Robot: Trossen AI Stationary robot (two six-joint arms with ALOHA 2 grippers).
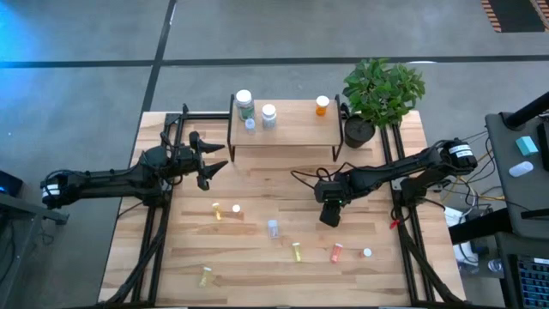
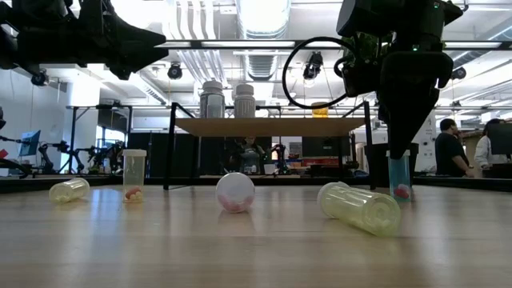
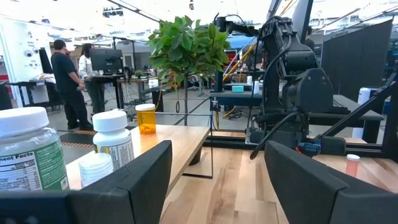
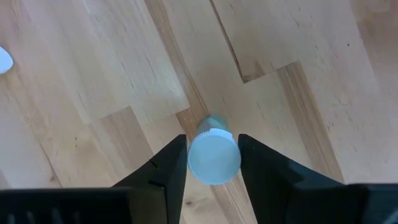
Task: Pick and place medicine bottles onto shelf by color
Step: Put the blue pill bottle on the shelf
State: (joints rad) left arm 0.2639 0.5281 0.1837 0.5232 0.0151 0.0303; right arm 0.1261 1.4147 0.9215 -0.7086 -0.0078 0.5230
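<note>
Past the left gripper's [image 3: 214,180] two spread dark fingers, the light wooden shelf top [image 3: 180,138] carries three white-capped bottles [image 3: 113,139] and a small orange bottle [image 3: 146,118], with a leafy green potted plant [image 3: 186,50] and the other dark arm [image 3: 292,74] beyond it.

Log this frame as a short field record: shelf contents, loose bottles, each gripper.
shelf: three white-capped bottles at its left end, one orange bottle at its right end
table: seven loose bottles, several lying down
right gripper: low over the table, fingers either side of an upright blue vial; contact unclear
left gripper: open, raised, waiting left of the shelf
plant: beside the shelf's right end
</note>
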